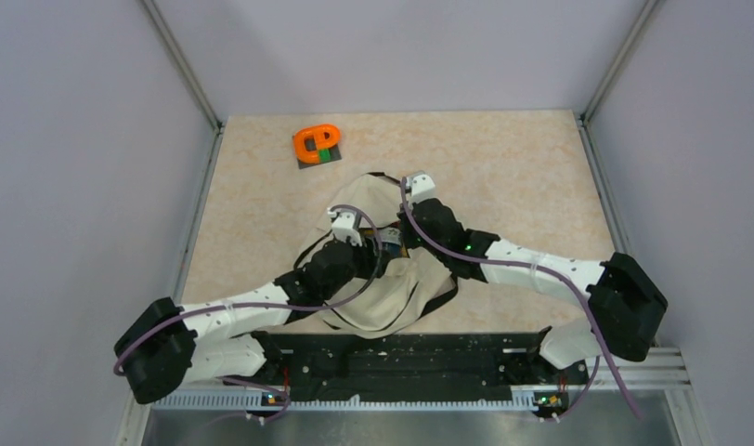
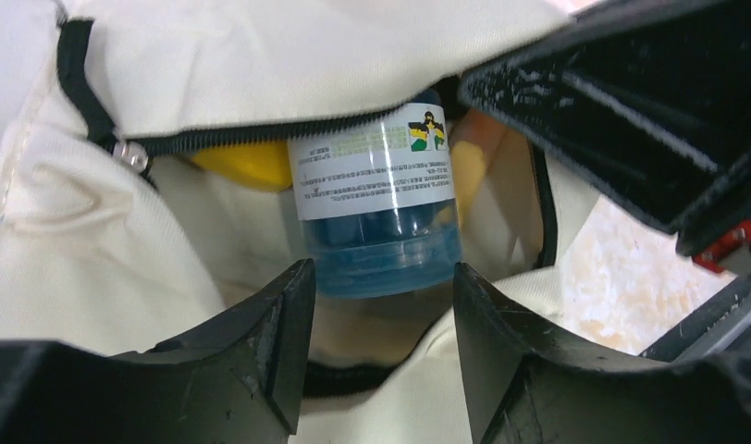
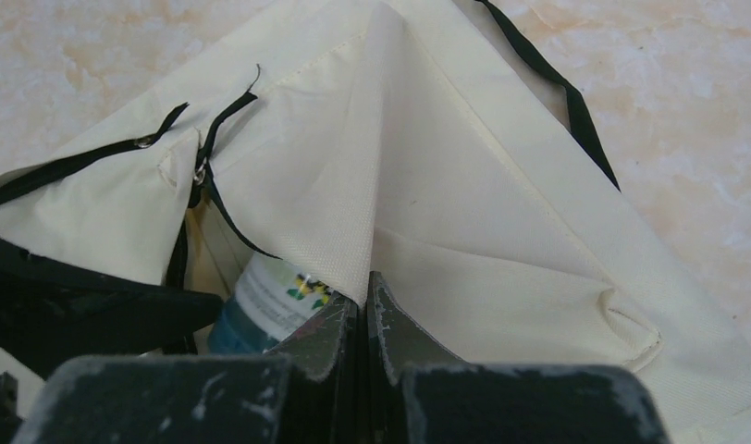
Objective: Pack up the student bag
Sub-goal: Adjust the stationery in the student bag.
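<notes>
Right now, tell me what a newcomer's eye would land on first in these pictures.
The beige student bag lies central under both arms, its fabric pinched by the right gripper. Inside its open zipper, a clear blue-tinted bottle with a white label shows between the left gripper's parted fingers. An orange object sits alone near the back edge of the table, left of centre.

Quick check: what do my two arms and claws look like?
The left arm and right arm have white shells with black joints and a thin purple cable along each. The left claw and right claw have black, scuffed, wedge-shaped fingers.
</notes>
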Tool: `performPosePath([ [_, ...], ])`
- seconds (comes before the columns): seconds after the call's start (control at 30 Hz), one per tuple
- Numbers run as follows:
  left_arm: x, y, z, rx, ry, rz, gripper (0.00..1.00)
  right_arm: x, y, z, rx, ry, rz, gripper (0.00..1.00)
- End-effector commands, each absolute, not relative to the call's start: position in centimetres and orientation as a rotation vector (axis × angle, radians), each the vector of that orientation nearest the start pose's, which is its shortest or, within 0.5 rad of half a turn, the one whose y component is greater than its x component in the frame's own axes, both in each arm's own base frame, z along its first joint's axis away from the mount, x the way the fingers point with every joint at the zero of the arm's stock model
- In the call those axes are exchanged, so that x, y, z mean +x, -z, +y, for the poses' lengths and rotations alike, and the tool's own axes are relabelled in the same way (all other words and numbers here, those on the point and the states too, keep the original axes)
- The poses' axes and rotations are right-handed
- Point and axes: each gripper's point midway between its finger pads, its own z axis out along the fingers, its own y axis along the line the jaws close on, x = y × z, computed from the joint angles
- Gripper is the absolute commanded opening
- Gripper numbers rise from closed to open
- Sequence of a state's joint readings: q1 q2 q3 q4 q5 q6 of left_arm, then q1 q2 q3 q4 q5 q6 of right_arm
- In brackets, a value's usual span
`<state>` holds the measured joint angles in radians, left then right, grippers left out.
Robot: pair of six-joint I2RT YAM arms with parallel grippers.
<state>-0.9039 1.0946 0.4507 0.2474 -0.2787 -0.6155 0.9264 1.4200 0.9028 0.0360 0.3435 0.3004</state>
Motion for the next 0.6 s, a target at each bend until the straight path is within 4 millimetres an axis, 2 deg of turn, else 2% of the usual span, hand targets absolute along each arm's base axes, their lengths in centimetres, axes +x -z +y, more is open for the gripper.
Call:
performPosePath([
  [0.0,26.0,-14.7,-27.8,0.117,0.792,1.908,0.41,29.0,-22.4,32.4,-0.354,-0.617,1.845,0.00],
  [0.23,29.5,-15.8,-29.3,0.139,0.762,1.793,0.32,28.6,-21.9,32.6,-0.358,-0.634,1.858,0.00],
  [0.33,30.2,-16.1,-30.2,0.155,0.778,1.754,0.31,28.5,-21.6,32.5,-0.352,-0.637,1.865,0.00],
  [0.47,29.6,-16.7,-30.0,0.195,0.787,1.724,0.33,28.5,-21.2,32.2,-0.347,-0.627,1.874,0.00],
  [0.57,28.2,-17.7,-29.1,0.259,0.782,1.715,0.41,28.5,-21.1,32.1,-0.348,-0.623,1.878,0.00],
])
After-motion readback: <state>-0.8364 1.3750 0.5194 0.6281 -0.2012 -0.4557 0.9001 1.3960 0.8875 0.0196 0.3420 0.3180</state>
